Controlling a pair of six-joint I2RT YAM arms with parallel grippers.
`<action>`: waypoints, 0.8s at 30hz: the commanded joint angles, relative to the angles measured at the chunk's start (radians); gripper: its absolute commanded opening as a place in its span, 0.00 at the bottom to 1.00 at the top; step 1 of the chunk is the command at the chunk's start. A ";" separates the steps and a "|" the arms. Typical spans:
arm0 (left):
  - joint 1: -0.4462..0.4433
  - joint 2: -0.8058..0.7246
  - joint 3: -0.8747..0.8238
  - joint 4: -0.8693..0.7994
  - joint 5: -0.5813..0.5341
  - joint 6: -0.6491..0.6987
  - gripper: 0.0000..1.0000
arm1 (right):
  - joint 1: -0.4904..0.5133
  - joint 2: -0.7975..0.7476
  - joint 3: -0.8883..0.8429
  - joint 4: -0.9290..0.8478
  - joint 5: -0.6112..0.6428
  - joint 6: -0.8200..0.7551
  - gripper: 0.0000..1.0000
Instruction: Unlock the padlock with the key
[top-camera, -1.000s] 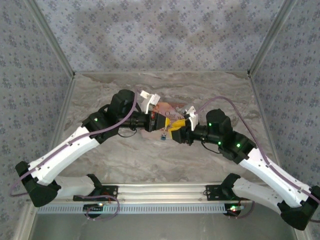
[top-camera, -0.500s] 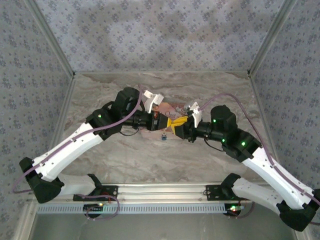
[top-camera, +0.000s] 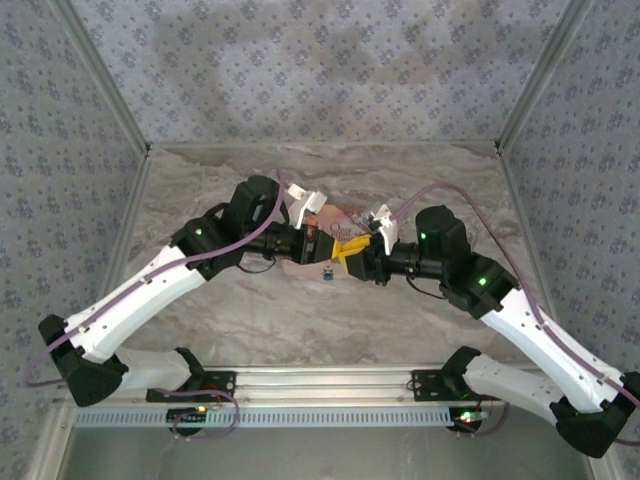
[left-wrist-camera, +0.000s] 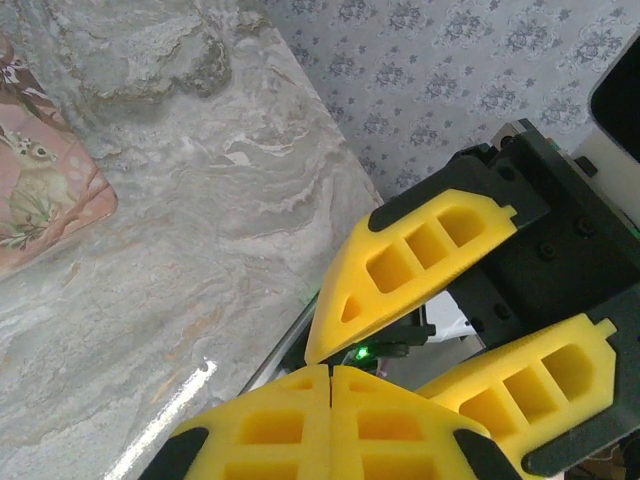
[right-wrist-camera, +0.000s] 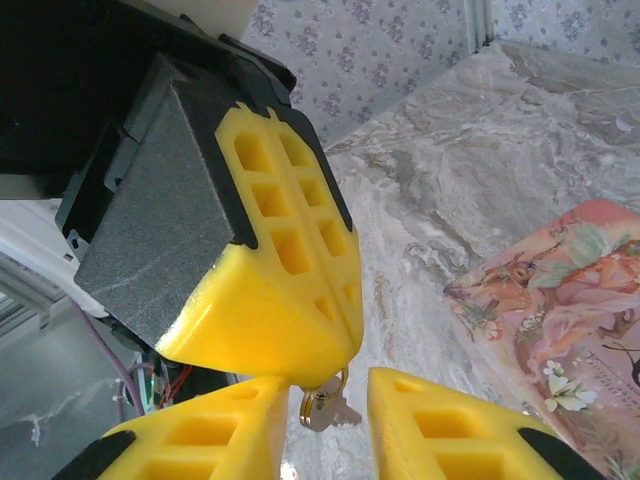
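The padlock (top-camera: 327, 272) is a tiny blue square just below where the two grippers meet; I cannot tell whether it lies on the table or hangs. My left gripper (top-camera: 343, 244) (left-wrist-camera: 330, 372) is shut, and from its yellow fingers (right-wrist-camera: 280, 310) a brass ring with the silver key (right-wrist-camera: 335, 410) dangles. The right gripper (top-camera: 348, 257) (right-wrist-camera: 325, 400) is open, one fingertip on either side of the key without touching it. In the left wrist view the right gripper's spread fingers (left-wrist-camera: 420, 250) sit just beyond my shut tips.
A pink picture-printed box (top-camera: 335, 218) (left-wrist-camera: 30, 190) (right-wrist-camera: 570, 300) lies flat on the marble table (top-camera: 300, 310), right behind the grippers. Patterned walls enclose the table on three sides. A metal rail (top-camera: 320, 380) runs along the near edge.
The right gripper has barely moved, but its fingers have closed a little. The left arm rose slightly at first, then held. The padlock stayed put.
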 joint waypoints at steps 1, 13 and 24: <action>-0.007 0.002 0.043 0.037 0.032 0.021 0.00 | 0.007 0.011 0.032 -0.002 -0.099 -0.023 0.36; -0.008 0.001 0.050 0.024 0.024 0.033 0.00 | 0.006 -0.001 0.029 -0.018 -0.145 -0.035 0.32; -0.019 0.015 0.055 0.040 0.072 0.022 0.00 | 0.002 0.028 0.062 -0.036 -0.107 -0.047 0.12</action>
